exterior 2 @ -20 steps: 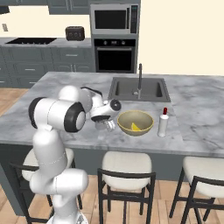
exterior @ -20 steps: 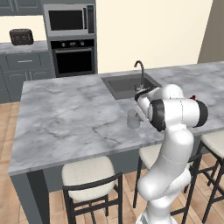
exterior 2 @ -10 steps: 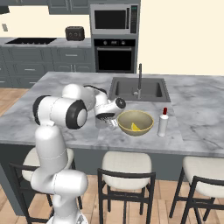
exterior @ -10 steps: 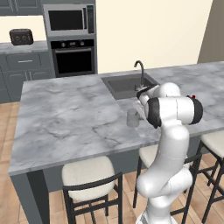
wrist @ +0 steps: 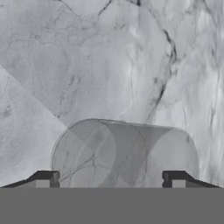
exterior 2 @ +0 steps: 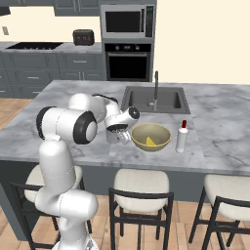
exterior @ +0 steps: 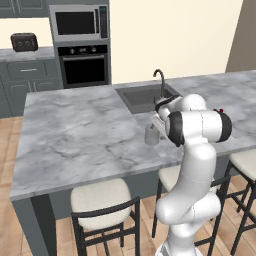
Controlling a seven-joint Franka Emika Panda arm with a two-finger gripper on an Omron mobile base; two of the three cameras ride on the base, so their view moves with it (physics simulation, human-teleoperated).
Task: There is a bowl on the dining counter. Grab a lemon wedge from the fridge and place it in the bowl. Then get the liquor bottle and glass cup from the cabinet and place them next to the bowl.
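Even, bright rendered light, soft faint shadows, no glare, slightly soft low-resolution detail throughout.

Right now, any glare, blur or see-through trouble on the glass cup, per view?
Hand view: glass cup sharp, see-through, marble veins showing through it, no glare. Left base view: cup a pale grey blob. Right base view: gripper partly covers it; lighting flat.

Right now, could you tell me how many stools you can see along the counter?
3: one stool mid-counter, another to its right, a third behind the arm; others may be hidden.
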